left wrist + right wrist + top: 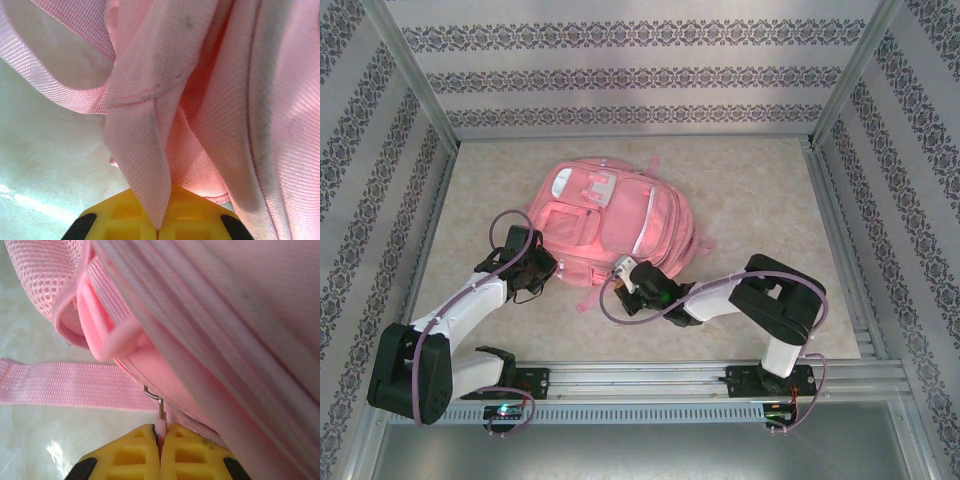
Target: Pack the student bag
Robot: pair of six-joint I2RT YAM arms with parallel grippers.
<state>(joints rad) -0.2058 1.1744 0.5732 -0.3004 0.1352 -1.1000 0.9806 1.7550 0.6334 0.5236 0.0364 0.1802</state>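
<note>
Right gripper point(160, 432) nipping student bag point(610, 225), marbled table point(750, 190), patterned walls point(620, 75)

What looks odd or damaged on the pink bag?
Only grey smudges on the student bag fabric near the left gripper, as if soiled. No tear or spill shows; the right gripper pinches the zip pull neatly.

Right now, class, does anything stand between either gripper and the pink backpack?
Nothing visible does. The left gripper is shut on a fold of fabric of the backpack, and the right gripper is shut on a zipper pull at its near edge.
</note>
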